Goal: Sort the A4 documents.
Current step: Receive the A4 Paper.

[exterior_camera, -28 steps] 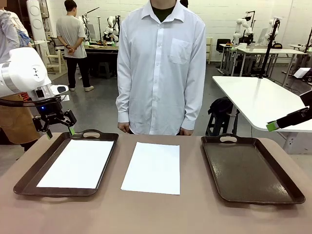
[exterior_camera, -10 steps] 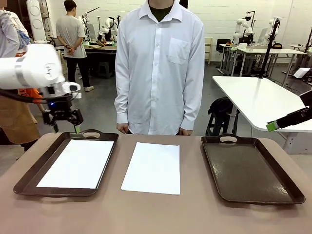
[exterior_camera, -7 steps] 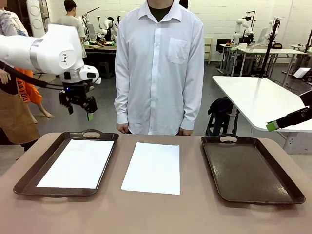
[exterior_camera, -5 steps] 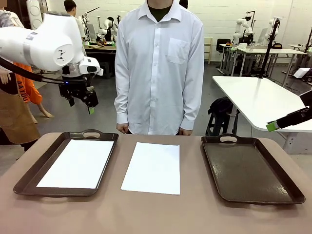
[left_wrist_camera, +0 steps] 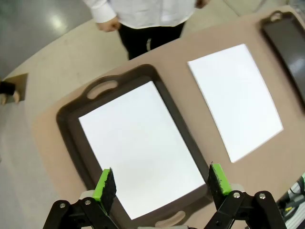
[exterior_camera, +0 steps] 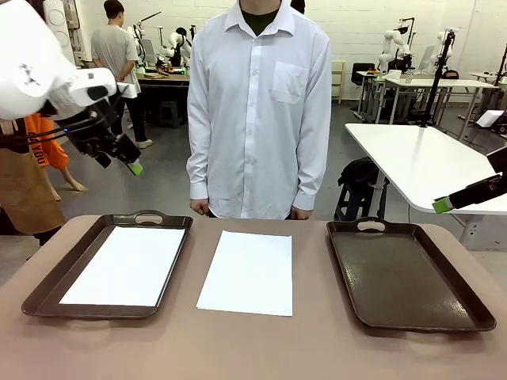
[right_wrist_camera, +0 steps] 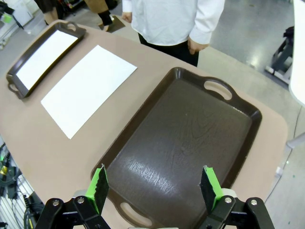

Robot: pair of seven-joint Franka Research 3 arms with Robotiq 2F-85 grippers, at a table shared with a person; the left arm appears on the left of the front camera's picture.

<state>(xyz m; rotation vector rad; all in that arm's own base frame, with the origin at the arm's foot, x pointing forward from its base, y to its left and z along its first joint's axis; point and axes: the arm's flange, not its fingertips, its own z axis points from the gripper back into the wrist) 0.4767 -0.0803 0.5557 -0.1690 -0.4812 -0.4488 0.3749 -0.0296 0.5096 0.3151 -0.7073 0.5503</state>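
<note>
One white A4 document (exterior_camera: 123, 265) lies flat inside the left dark brown tray (exterior_camera: 46, 286). A second A4 document (exterior_camera: 247, 271) rests on the bare table between the trays. My left gripper (exterior_camera: 119, 161) hangs open and empty, high above that tray's far end. Its wrist view looks down between the open fingers (left_wrist_camera: 162, 183) onto the sheet in the tray (left_wrist_camera: 140, 148) and the loose sheet (left_wrist_camera: 236, 98). My right gripper (exterior_camera: 444, 206) is at the right edge, open, and in its wrist view (right_wrist_camera: 155, 186) is above the empty right tray (right_wrist_camera: 186, 143).
A person in a white shirt (exterior_camera: 261, 111) stands at the far side of the table, hands (exterior_camera: 200, 208) hanging by the edge. The right tray (exterior_camera: 404, 277) holds nothing. A white table (exterior_camera: 420, 158) stands behind at the right.
My left arm has lifted from the far edge of the left tray and swung up and back to the left, gripper still open. The sheets, trays and right arm have not moved.
</note>
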